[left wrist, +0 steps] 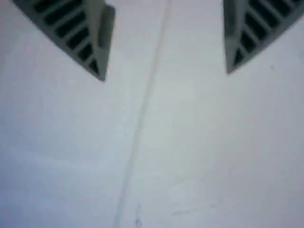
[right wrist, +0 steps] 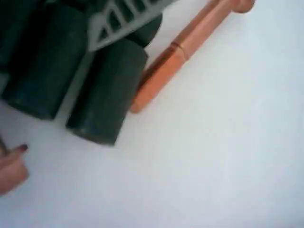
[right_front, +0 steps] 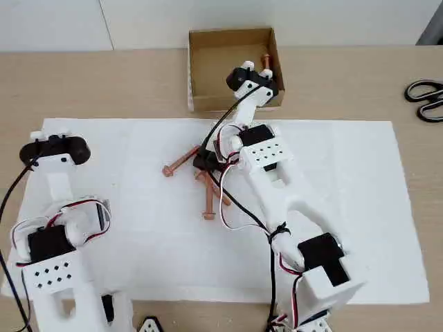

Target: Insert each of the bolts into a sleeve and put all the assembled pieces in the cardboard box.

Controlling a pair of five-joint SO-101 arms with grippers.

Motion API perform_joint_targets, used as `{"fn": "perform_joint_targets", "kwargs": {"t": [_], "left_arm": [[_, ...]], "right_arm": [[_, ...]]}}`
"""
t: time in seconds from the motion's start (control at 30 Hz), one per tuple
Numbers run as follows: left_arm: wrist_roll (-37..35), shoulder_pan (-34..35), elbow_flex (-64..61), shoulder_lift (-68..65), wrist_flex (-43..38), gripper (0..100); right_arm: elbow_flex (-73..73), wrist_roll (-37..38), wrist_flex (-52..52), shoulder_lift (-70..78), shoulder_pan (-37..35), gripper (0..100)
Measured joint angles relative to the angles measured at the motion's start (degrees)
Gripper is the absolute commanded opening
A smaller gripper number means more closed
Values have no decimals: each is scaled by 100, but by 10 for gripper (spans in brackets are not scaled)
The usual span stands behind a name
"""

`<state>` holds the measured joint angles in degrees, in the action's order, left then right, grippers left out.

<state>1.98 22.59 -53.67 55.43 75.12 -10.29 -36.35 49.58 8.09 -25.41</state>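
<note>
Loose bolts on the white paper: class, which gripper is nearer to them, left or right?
Right. The right gripper is at the bolts, beside the dark sleeves. The left gripper hangs open over bare paper near the sheet's edge, well apart from them.

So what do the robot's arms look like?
The left arm and right arm are white plastic with black motor blocks. Thin red, white and black cables loop along them, and each has a flat white plate dotted with small holes.

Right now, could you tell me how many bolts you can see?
4 bolts: one in the cardboard box, three on the white sheet; more may hide under the right arm.
</note>
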Motion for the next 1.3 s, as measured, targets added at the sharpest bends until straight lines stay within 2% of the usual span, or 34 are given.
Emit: {"fn": "perform_joint_targets", "kwargs": {"t": [0.3,1.17,1.3], "left_arm": [[0,0,0,0,0,156],[0,0,-202,9,0,156],[9,0,-202,9,0,156]], "right_arm": [[-88,-519,0,62,-62,241],[0,-563,-167,853,105,240],[0,-563,-167,853,123,160]]}}
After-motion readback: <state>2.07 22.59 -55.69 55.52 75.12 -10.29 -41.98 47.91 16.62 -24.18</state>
